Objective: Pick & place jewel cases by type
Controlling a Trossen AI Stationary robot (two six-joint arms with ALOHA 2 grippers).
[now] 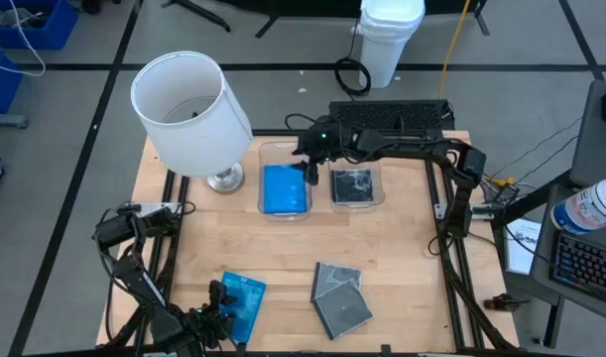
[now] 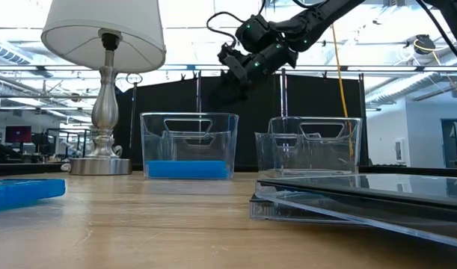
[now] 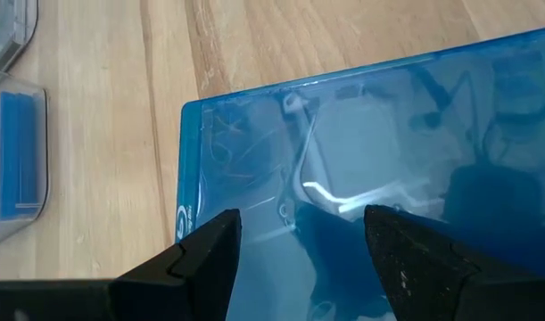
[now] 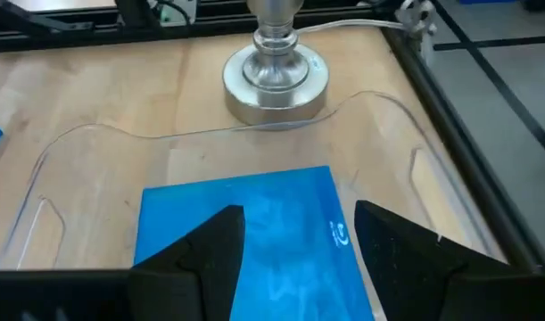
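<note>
Wooden counter (image 1: 382, 248) carrying a lamp (image 1: 191, 111) and two clear bins: left bin (image 1: 285, 164) holding a blue jewel case (image 1: 285, 188), sorted by colour, right bin (image 1: 356, 185) holding a dark one. Right hand (image 1: 310, 171) released, hanging over the blue bin. Left hand (image 1: 219, 300) spread above another blue case (image 1: 241, 303) near the counter's front edge, beside two clear cases (image 1: 339, 299).

A pale wooden worktop (image 1: 382, 248) carries everything. In the high view, a lamp (image 1: 193, 114) with a white shade stands at about ten o'clock. Two clear bins sit side by side near twelve: the left bin (image 1: 285, 188) and the right bin (image 1: 356, 185). A blue case (image 1: 241, 302) lies at seven o'clock, and two clear cases with grey insides (image 1: 339, 300) lie overlapping at about five.
</note>
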